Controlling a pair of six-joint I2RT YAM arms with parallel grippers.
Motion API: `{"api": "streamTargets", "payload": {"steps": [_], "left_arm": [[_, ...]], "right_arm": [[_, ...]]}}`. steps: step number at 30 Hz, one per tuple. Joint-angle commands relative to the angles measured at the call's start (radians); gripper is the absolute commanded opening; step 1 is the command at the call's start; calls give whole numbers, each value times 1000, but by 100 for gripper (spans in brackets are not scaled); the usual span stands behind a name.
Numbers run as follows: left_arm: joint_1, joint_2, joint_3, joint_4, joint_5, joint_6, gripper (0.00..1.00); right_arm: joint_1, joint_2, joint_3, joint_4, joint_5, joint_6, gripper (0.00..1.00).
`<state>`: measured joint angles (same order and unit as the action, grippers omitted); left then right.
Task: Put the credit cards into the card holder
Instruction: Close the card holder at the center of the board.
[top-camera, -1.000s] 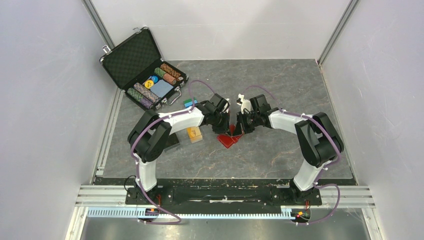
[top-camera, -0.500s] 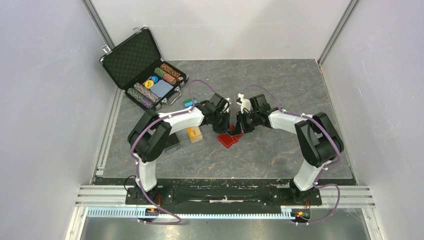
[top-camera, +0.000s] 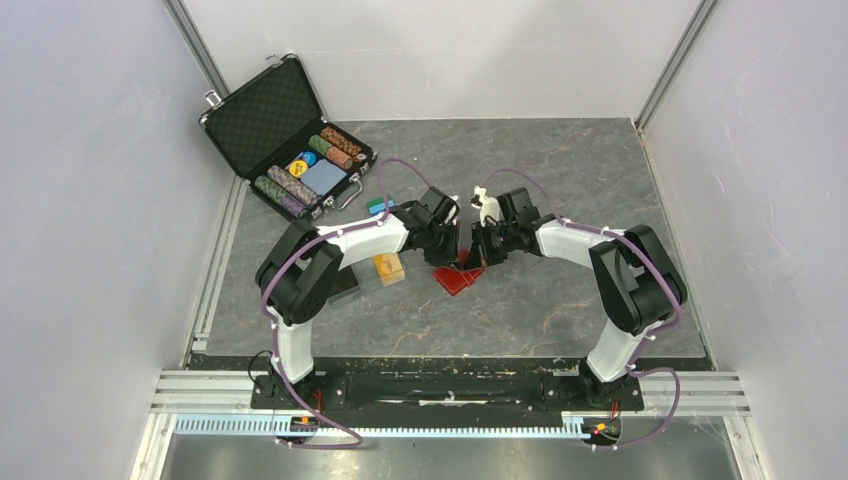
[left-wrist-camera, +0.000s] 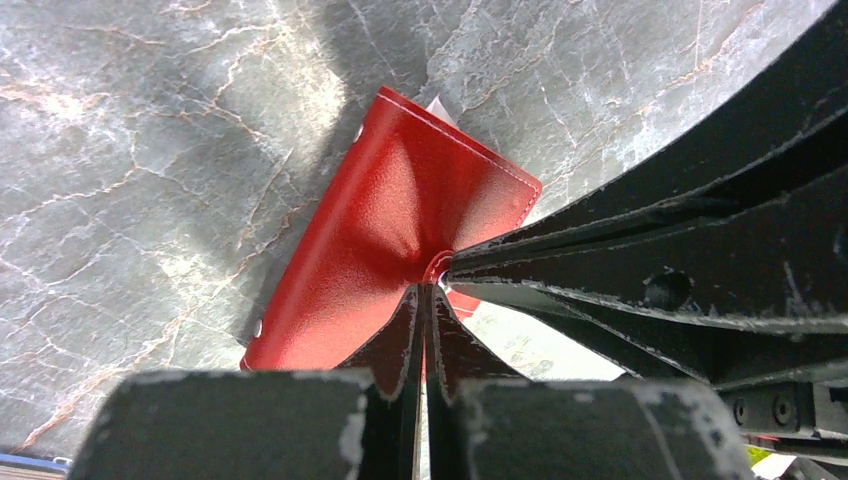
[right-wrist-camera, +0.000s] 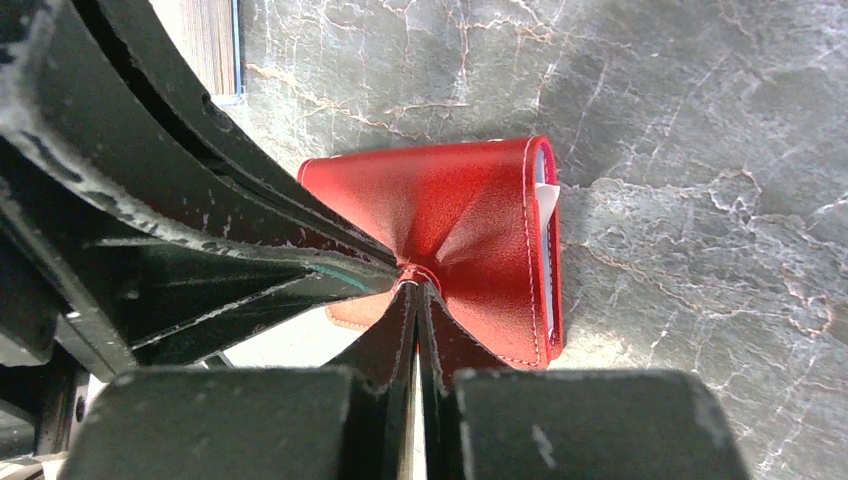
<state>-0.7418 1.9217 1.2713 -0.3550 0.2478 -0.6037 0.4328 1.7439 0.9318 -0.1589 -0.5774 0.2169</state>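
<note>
Both arm bases sit at the bottom edge of the top view, and the arms reach inward and meet at frame centre.

The card holder (top-camera: 457, 279) is red and lies on the grey marbled table (top-camera: 560, 170), just below centre, where the two arms meet.

The left gripper (left-wrist-camera: 422, 290) has its fingers squeezed narrow, pinching a fold of the red leather so it puckers at the tips. The right gripper (right-wrist-camera: 415, 285) is the same: fingers tight together, nipping the holder's cover. Both pinch at nearly the same spot, tips almost touching, one from each side. In each wrist view the other arm's black fingers cross the frame.

A pale card (right-wrist-camera: 545, 196) pokes out of the holder's open edge, on the right side of the right wrist view. Only a sliver shows.

The orange-gold cards (top-camera: 388, 268) lie left of the holder, right beside the left forearm, apart from the holder. A small blue-green item (top-camera: 380, 207) sits above them by the left arm's cable; I can't tell what it is.

The chip case (top-camera: 262, 118) is in the upper left of the frame, open with the lid up, well apart from the grippers. Rows of poker chips (top-camera: 335, 148) lie inside it.
</note>
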Motion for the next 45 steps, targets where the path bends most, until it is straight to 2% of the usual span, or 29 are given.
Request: {"api": "streamTargets", "payload": {"steps": [1,22,32,39,45], "left_arm": [[-1,13,36,-9,-34,46,2],[-1,57,20,-39,-42,51,2],[0,47,4,-47,-60,45,2],[2,29,-6,-24,-48,29,2],[9,3,-43,48,6,7,2]], "right_arm": [[10,2,24,9,13,-2,0],[45,30,7,-23,73,-23,0],[98,32,-3,-56,170,-51,0],[142,51,2,-112,295,-75,0],[147,43,4,-117,287,-70,0]]}}
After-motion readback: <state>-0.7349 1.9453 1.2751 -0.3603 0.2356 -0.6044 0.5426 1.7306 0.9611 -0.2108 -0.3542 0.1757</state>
